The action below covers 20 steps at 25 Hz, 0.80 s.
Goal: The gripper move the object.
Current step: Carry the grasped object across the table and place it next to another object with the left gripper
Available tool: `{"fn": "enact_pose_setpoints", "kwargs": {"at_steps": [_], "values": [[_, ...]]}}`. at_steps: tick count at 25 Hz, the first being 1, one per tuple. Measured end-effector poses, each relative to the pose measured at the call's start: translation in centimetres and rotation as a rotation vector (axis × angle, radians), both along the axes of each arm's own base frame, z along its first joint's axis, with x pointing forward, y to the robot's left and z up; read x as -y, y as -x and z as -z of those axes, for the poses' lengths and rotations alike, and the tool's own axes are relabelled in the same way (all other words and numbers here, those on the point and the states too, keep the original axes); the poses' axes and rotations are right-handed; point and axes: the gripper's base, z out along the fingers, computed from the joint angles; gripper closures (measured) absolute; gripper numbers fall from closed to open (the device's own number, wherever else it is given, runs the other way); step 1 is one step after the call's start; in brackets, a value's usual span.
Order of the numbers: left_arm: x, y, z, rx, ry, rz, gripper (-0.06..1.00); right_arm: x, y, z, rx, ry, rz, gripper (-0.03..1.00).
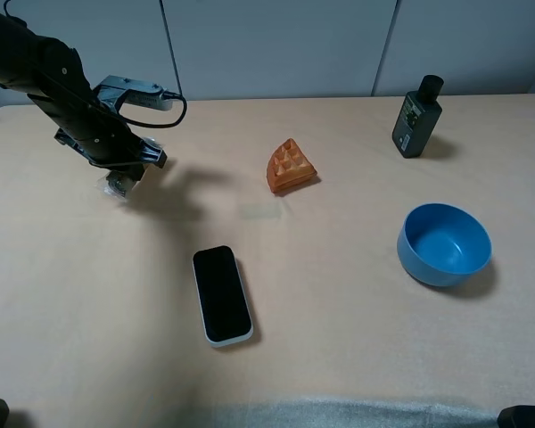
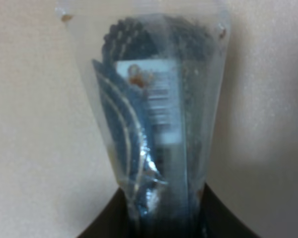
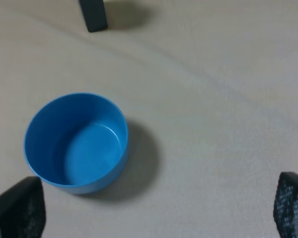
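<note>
My left gripper point(image 1: 127, 168) is at the far left of the table, shut on the object, a small crinkly clear-plastic packet point(image 1: 118, 185) with dark contents. In the left wrist view the packet point(image 2: 154, 109) fills the frame, with a white label on it. Its near end is pinched in the left gripper point(image 2: 164, 220) between the dark fingers point(image 2: 102, 225). I cannot tell whether the packet touches the table or hangs just above it. My right gripper point(image 3: 154, 198) is open and empty. Its fingers point(image 3: 17, 208) stand wide apart, high above the table.
An orange waffle wedge point(image 1: 291, 167) lies at mid-table. A black phone with a white rim point(image 1: 221, 295) lies at the front centre. A blue bowl point(image 1: 444, 244) stands at the right. A dark green bottle point(image 1: 416, 117) stands at the back right.
</note>
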Motion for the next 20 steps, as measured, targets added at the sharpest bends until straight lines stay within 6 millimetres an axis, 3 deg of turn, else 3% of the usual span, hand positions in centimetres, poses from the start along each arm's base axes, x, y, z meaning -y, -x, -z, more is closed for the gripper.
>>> {"fn": "enact_pose_setpoints", "kwargs": {"at_steps": [7,20], "values": [[-0.1,0.5,-1.0,-0.024,-0.008,-0.001,0.76,0.0,0.0,0.0,0.0,0.0,0.0,0.28],[-0.4,1.5,-5.6,-0.033,0.002,-0.037,0.76,0.0,0.0,0.0,0.0,0.0,0.0,0.28]]}}
